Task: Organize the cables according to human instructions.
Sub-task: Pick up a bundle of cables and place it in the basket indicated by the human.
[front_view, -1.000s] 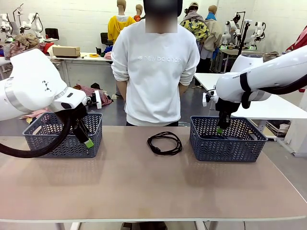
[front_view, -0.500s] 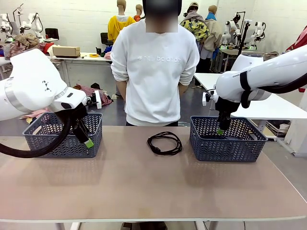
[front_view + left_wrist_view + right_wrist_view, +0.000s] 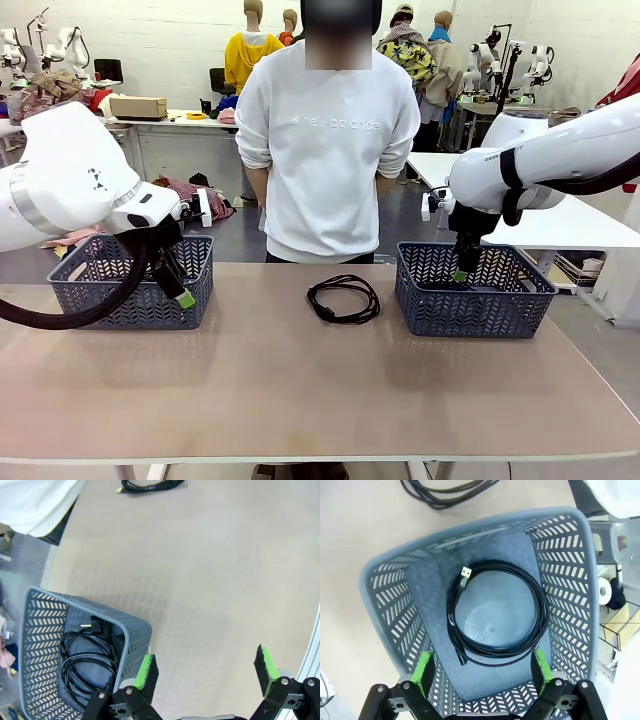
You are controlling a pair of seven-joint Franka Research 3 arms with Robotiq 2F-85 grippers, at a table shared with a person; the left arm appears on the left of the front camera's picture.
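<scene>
Cable (image 3: 541, 611) beneath right end effector (image 3: 482, 666)

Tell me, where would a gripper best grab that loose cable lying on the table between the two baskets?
The cable lies as a flat coil on the table, so come straight down from above. Straddle one side of the ring where the loops run bundled together, and pinch across them. That likely lifts the whole coil; a plug end alone may let it unwind.

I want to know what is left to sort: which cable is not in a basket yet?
The cable on the bare table, between the baskets. The others lie coiled inside the left basket and the right basket.
</scene>
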